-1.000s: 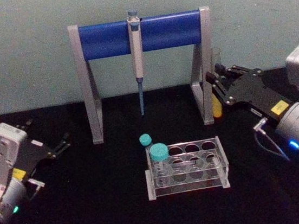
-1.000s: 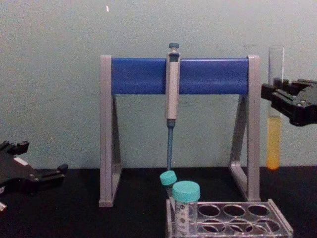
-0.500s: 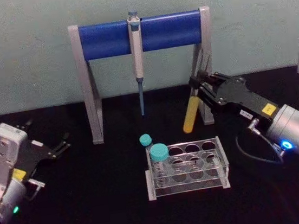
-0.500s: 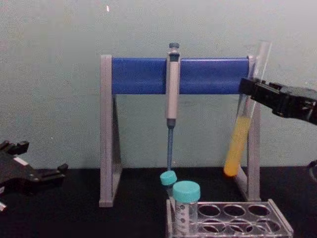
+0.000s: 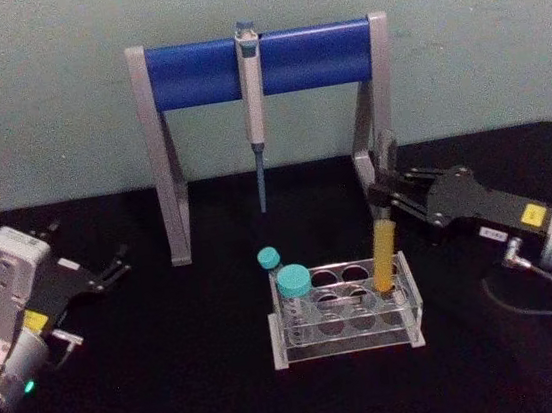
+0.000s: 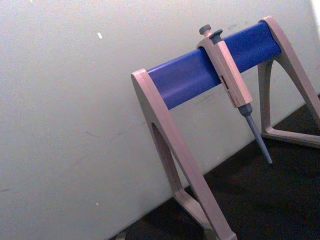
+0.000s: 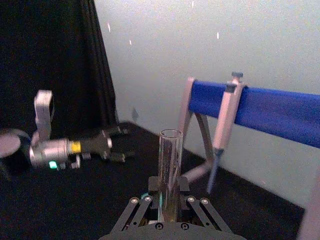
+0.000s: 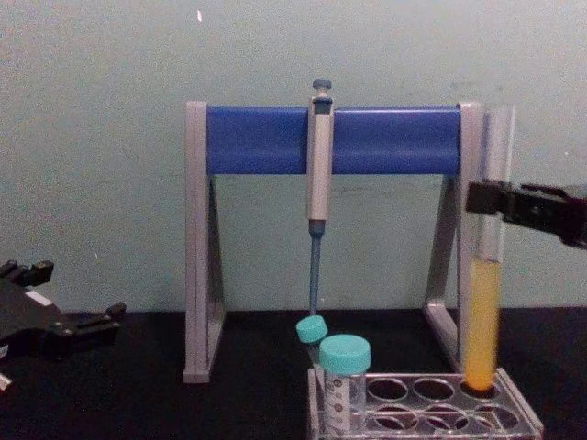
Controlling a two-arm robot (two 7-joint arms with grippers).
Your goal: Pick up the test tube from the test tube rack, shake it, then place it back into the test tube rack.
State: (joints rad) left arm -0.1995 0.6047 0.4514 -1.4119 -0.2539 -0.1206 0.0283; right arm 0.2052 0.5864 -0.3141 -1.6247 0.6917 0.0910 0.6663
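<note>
The test tube (image 5: 385,254) is a long clear glass tube with yellow-orange liquid in its lower part. It is held upright in the air with its bottom over the right end of the test tube rack (image 5: 348,344), a low clear plastic rack. My right gripper (image 5: 386,198) comes in from the right and is shut on the tube above the liquid. The chest view shows the tube (image 8: 483,312) reaching down towards the rack (image 8: 431,417) with the right gripper (image 8: 481,197) on its upper half. My left gripper (image 5: 117,264) rests open at the far left, away from the rack.
A grey stand with a blue bar (image 5: 199,72) stands behind the rack, with a pipette (image 5: 254,118) hanging from its middle. Two teal-capped tubes (image 5: 293,283) sit at the rack's left end. The stand's right leg (image 5: 375,154) is close behind the held tube.
The right gripper has swung the tube from a tilt to upright and moved it forward over the rack's right end. The left arm has not moved.
</note>
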